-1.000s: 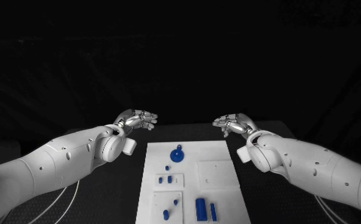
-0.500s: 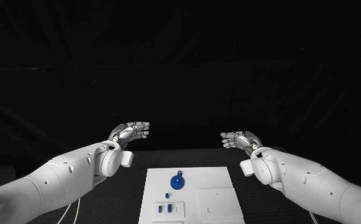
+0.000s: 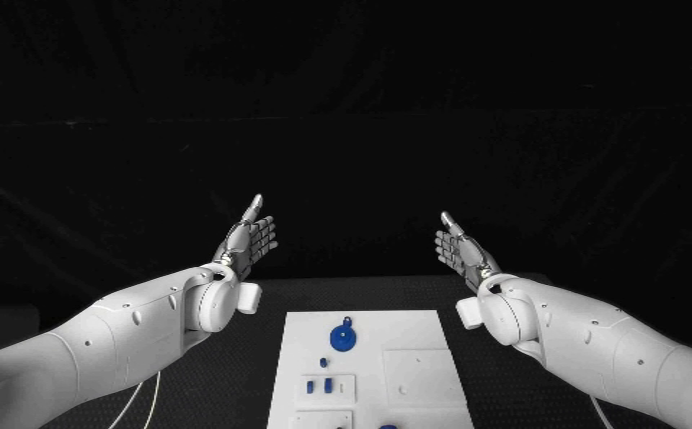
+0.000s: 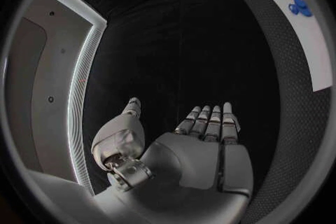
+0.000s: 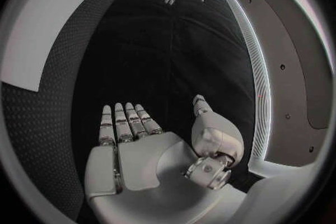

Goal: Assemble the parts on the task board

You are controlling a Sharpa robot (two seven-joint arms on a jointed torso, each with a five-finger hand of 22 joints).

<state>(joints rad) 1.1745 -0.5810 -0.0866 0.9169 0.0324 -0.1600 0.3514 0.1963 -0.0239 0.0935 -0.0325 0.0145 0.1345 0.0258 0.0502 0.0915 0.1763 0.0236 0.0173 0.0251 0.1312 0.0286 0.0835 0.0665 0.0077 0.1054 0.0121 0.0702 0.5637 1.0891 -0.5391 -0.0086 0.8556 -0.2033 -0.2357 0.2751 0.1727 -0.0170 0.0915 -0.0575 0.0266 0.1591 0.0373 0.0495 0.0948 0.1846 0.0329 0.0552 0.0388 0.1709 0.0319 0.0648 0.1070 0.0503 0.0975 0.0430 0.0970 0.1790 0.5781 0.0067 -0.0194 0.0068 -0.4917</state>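
Both arms hang raised above the far end of the table. The left hand [image 3: 245,239] and right hand [image 3: 462,247] are flat, fingers straight, holding nothing. The white board [image 3: 418,334] lies between them, nearer the robot, a round blue part [image 3: 342,337] on it.

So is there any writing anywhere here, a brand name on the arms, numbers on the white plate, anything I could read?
None that can be read.
The task board shows only raised outlines and blue parts such as the round blue piece, with no lettering.
The left hand and right hand, both held open above the table, carry no visible label or number, and neither do the white arms.
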